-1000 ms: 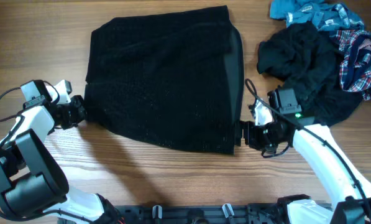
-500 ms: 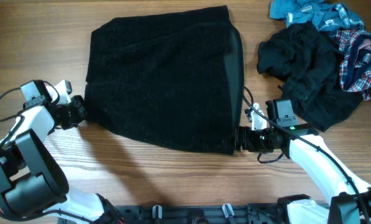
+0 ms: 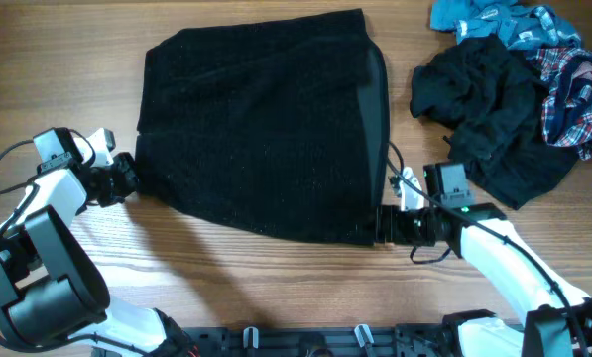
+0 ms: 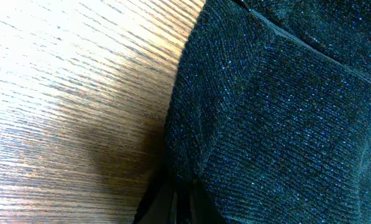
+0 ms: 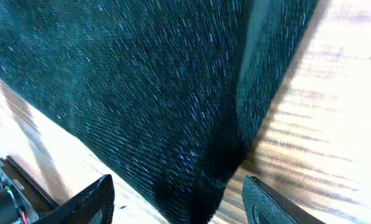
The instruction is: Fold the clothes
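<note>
A black knit garment [image 3: 266,129] lies spread flat on the wooden table. My left gripper [image 3: 129,178] is shut on the garment's near left corner [image 4: 247,112]; its dark fingers [image 4: 180,202] pinch the fabric edge. My right gripper [image 3: 383,223] is open at the garment's near right corner, and that corner [image 5: 173,93] lies between the two spread fingers [image 5: 185,205] without being pinched.
A pile of other clothes sits at the back right: a black item [image 3: 484,109], a blue one [image 3: 494,20] and a plaid shirt [image 3: 578,89]. Bare wood [image 3: 276,288] runs along the front edge.
My right gripper has slid left and down toward the garment's near right corner and now straddles it. The left gripper and the garment have stayed still.
</note>
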